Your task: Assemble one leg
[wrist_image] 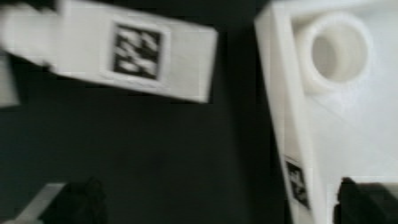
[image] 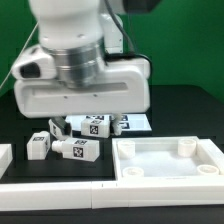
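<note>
Tool [wrist_image: 217, 205] fingers apart, nothing between. Leg [wrist_image: 125, 50] lies flat on desk [image: 15, 128], near panel [wrist_image: 311, 110] edge, outside finger gap; centre-left of exterior frame, under arm. Risk: off-centre descent, finger clips panel rim or shoves leg askew.

The leg [image: 78, 149] is a small white blocky post with black-and-white square marker tags. It lies on its side at lower centre-left of the exterior view. The wrist view shows the leg [wrist_image: 125, 45] blurred, one tag facing the camera.
</note>
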Robot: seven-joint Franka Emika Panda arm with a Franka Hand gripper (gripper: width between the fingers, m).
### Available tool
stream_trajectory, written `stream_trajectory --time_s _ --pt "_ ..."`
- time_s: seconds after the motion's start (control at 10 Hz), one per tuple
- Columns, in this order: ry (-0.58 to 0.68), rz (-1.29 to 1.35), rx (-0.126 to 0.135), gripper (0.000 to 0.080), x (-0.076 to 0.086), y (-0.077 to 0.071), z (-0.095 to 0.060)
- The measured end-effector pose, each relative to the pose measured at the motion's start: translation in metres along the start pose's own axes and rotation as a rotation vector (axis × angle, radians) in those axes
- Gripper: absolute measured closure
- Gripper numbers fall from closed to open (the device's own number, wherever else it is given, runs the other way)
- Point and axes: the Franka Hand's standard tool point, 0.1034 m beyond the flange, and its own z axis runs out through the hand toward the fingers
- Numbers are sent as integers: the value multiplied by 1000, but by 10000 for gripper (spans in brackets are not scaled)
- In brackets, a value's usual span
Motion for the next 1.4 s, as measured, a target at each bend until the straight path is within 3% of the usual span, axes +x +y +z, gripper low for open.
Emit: stream_trajectory --time_s 0.3,0.4,0.6,0.8,0.9,1.1,1.4 --pt "-205 32 -16 150 -8 36 -7" --pt "-260 51 5 150 -11 33 0" --pt "-379 47 10 150 -17 32 5" --pt "-491 1 30 150 -21 50 22" --pt "-572 -24 17 150 -29 62 20" --pt "-566 -16 -12 150 -21 75 18" --pt "-564 -17 -12 150 -20 75 19"
